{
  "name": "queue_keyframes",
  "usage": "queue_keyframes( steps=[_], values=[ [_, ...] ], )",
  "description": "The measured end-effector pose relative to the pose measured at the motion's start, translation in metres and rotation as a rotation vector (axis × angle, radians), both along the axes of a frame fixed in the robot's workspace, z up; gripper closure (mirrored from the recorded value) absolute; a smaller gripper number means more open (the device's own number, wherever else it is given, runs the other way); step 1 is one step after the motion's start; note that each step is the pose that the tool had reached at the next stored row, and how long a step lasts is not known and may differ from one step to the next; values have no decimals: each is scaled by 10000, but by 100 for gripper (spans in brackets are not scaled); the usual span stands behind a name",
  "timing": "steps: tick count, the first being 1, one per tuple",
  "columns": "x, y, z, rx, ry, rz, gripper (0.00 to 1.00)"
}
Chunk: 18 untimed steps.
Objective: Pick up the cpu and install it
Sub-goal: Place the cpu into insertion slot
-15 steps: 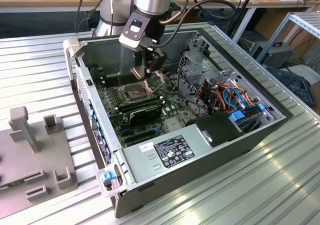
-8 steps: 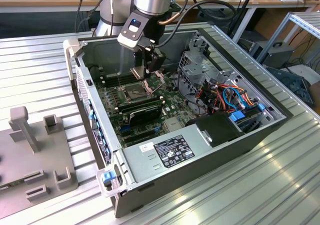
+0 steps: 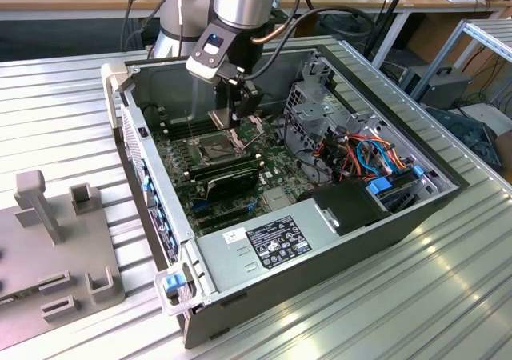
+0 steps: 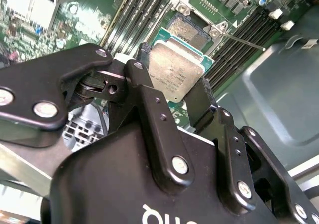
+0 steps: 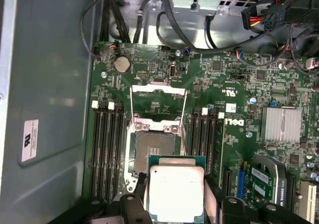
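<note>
1. Gripping the cpu by two opposite edges, the hand is closed on it;
2. the cpu hangs above the open socket, upper centre of the exterior view

Cpu: small, thin square. Silver-grey metal lid with faint print, on a green base that shows as a narrow border. Clamped between the jaws at two opposite edges, lid facing both wrist views. Held above the motherboard, close over the open socket, not seated.
</note>
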<state>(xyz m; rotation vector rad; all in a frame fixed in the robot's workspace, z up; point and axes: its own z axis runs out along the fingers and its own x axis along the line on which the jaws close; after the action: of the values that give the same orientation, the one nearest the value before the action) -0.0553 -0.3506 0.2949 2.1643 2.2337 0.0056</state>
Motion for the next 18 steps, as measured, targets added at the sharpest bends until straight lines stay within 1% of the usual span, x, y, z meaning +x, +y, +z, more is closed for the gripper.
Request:
queue_keyframes(
  steps=[2,5,7,10,13,17,18],
  values=[
    [0,1,-17,1,1,-288,46],
    [0,8,-32,0,-1,-327,46],
    [0,15,-52,2,-17,-327,46],
    [0,22,-87,2,-60,-320,46],
    [-2,28,-119,3,-118,-293,46],
    [-15,32,-165,4,-169,-232,46],
    [-16,33,-170,3,-174,-224,46]
  ],
)
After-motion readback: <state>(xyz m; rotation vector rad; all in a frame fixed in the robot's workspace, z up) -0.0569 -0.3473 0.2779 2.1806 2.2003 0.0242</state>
